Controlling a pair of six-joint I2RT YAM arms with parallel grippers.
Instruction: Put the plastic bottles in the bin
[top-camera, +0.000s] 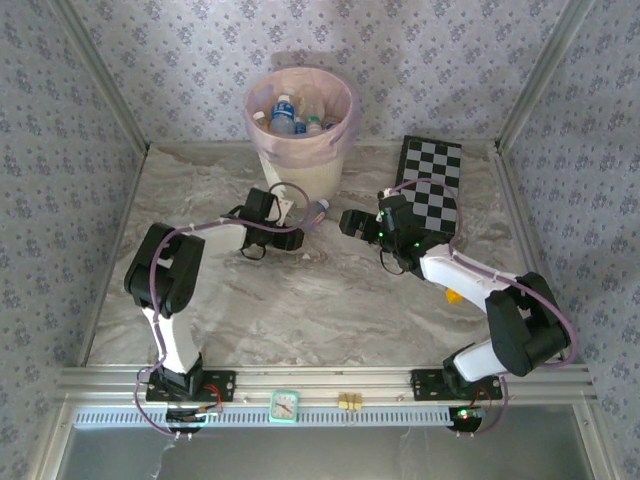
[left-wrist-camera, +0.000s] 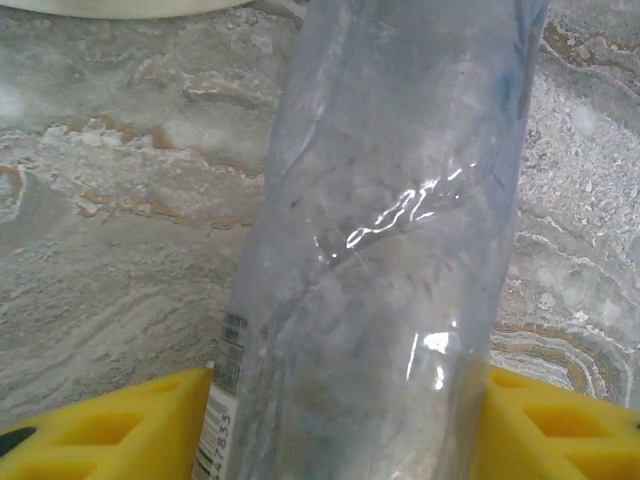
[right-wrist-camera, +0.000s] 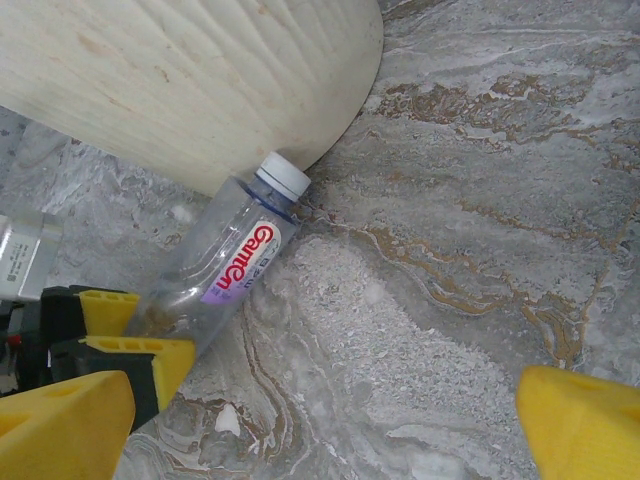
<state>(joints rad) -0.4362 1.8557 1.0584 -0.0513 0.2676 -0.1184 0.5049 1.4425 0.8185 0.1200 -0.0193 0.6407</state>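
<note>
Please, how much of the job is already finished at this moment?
Done: several bottles lie in the bin. In hand: the left fingers grip a clear bottle next to the bin. Left: lift it and drop it in.

The bottle (left-wrist-camera: 390, 250) is clear, glossy plastic, the table (right-wrist-camera: 480, 250) marble-patterned and matt, the bin (right-wrist-camera: 200, 80) cream and faintly grained.

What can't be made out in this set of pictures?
Left wrist: the held bottle has its cap and base cut off by the frame edges.
Right wrist: that bottle's lower end is hidden behind the left hand; the bin has its rim cut off at the top.
Top external: how many bottles lie in the bin; they overlap and its rim hides some.
</note>
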